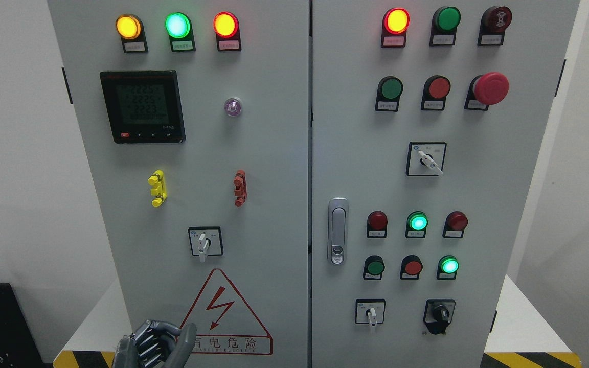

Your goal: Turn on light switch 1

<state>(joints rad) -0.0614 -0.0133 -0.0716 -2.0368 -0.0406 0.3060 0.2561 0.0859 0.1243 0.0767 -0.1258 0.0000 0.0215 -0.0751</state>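
One left hand (155,345) low, well below the green button (375,267)

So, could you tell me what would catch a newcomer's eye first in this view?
Probably the row of lit lamps at the top of the left cabinet door: yellow lamp, green lamp and red lamp. Next, the big red mushroom button on the right door, upper right. At the bottom left, the left robot hand sits beside the red warning triangle.

White platform (522,317), hazard-striped front edge, carries grey electrical cabinet (274,153).
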